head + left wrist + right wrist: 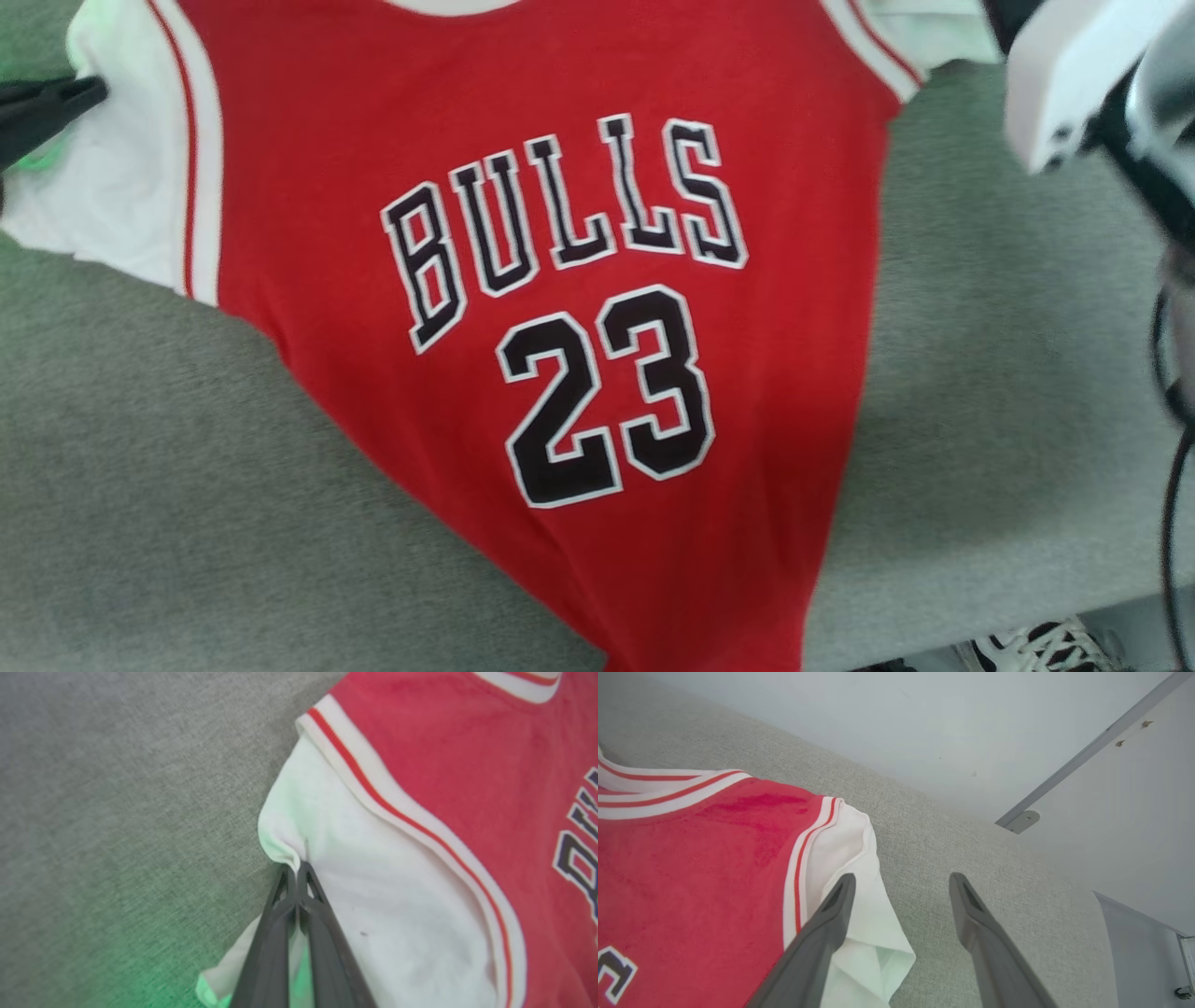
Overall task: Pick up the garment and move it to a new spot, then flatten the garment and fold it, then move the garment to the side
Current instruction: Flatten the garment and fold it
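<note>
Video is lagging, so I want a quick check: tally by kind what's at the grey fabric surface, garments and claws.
Garments: 1, the red jersey T-shirt with white sleeves
Dark two-fingered claws: 2, the left claw shut on the shirt's sleeve, the right claw open
Total: 3

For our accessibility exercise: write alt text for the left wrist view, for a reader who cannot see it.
The left gripper is shut on a pinched fold of the white sleeve. The garment, a red jersey with striped trim, lies on a grey fabric surface tinged green near the bottom.
</note>
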Controlling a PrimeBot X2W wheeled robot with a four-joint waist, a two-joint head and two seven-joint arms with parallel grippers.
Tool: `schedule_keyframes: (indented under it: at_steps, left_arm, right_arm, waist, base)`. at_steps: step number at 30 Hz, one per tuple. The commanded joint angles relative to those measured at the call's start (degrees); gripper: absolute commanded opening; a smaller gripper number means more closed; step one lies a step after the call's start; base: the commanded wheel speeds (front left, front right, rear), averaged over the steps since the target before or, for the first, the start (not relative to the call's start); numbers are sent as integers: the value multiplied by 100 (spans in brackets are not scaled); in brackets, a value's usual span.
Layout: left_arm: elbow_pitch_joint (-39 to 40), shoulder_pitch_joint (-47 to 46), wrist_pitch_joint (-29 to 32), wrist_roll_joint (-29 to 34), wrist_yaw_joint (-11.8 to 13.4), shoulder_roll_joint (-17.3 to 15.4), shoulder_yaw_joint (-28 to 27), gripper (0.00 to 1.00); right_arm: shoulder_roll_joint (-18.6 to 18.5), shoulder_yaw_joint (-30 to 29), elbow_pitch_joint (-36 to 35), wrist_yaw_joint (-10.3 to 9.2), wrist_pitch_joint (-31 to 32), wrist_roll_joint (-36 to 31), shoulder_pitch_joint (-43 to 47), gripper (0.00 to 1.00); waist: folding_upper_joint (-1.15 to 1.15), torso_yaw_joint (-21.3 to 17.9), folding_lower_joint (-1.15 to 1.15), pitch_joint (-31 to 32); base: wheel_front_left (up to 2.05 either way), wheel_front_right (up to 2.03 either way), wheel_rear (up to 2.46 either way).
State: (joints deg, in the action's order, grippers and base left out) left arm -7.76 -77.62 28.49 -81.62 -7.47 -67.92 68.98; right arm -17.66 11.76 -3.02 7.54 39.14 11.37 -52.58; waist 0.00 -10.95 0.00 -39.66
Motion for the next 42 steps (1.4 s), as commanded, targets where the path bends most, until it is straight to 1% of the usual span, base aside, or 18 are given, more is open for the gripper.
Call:
schedule_keyframes:
  at_steps: [1,5,9,12,18,19,20,21,22,23,28,33,36,40,42]
  left_arm:
    - [25,158,16,56,1,251,269,0]
    - [103,6,-187,73,1,387,374,0]
    - [200,-103,-299,146,5,457,482,0]
    - [240,-144,-347,228,7,482,552,0]
    - [307,-138,-463,263,11,559,608,0]
    - [318,-137,-474,268,11,567,610,0]
    - [326,-134,-501,270,11,574,614,0]
    - [329,-127,-512,267,11,577,615,0]
    - [329,-127,-512,267,11,577,615,0]
    - [335,-119,-531,265,11,576,614,0]
    - [310,-108,-779,100,6,628,571,0]
    - [305,-203,-1236,-222,1,665,495,0]
    - [29,-430,-1860,-123,5,670,361,0]
    - [-447,-597,-2566,-289,5,888,255,0]
    - [-701,-728,-2831,-345,5,983,153,0]
  right_arm:
    - [-66,79,127,-10,154,132,-215,100]
    - [-219,280,674,-10,845,487,-839,100]
    - [-217,396,1062,-10,1255,652,-1252,100]
    - [-184,440,1292,-10,1416,719,-1422,100]
    - [-210,504,1632,-8,1468,687,-1478,100]
    - [-216,502,1665,-8,1473,669,-1467,60]
    - [-220,505,1687,-8,1462,656,-1458,42]
    - [-209,467,1727,-8,1470,639,-1440,11]
    - [-209,467,1727,-8,1470,639,-1440,11]
    - [-205,414,1756,-8,1466,588,-1423,0]
    - [-187,163,1805,-11,1287,373,-1361,0]
    - [-160,-80,1764,-12,941,174,-1376,0]
    - [-55,-412,1819,-11,701,87,-1468,0]
    - [130,-876,1912,-11,425,-298,-1730,0]
    - [285,-1117,1961,-11,255,-498,-1935,0]
  waist:
    - [0,171,0,-145]
    - [0,363,0,-305]
    - [0,503,0,-466]
    - [0,583,0,-543]
    - [0,668,0,-590]
    - [0,674,0,-591]
    - [0,677,0,-591]
    - [0,677,0,-587]
    - [0,677,0,-587]
    - [0,674,0,-581]
    - [0,666,0,-472]
    - [0,685,0,-231]
    - [0,704,0,-65]
    - [0,731,0,165]
    - [0,745,0,254]
  base:
    - [0,0,0]
    - [0,0,0]
    - [0,0,0]
    - [0,0,0]
    - [0,0,0]
    - [0,0,0]
    - [0,0,0]
    - [0,0,0]
    - [0,0,0]
    - [0,0,0]
    - [0,0,0]
    - [0,0,0]
    - [0,0,0]
    - [0,0,0]
    - [0,0,0]
